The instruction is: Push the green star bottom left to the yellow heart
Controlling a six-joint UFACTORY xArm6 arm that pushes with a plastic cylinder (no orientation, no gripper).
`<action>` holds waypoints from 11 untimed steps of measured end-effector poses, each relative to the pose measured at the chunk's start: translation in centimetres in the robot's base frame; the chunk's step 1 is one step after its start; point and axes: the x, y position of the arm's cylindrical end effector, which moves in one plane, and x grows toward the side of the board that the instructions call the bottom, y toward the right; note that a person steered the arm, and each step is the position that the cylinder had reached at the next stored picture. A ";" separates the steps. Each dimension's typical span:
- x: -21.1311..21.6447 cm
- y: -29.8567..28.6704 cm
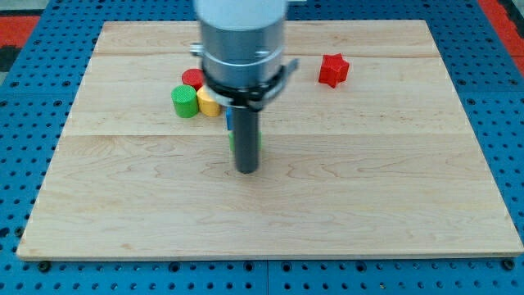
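the rod (246, 139) hides most of a green block (259, 147) and a blue block (228, 120); their shapes cannot be told. the yellow block (208, 102) is partly covered too.

I work in a lab-style test rig: a pale wooden board (270, 205) lies on blue perforated matting (24, 164), with red matting (503, 12) at the frame's upper corners.
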 end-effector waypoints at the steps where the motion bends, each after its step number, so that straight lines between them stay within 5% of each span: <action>1: -0.1 -4.5; 4: -1.3 11.3; 7: -0.8 -7.3; 8: 0.1 -7.0; 10: -4.9 -6.5; 11: -2.5 -9.6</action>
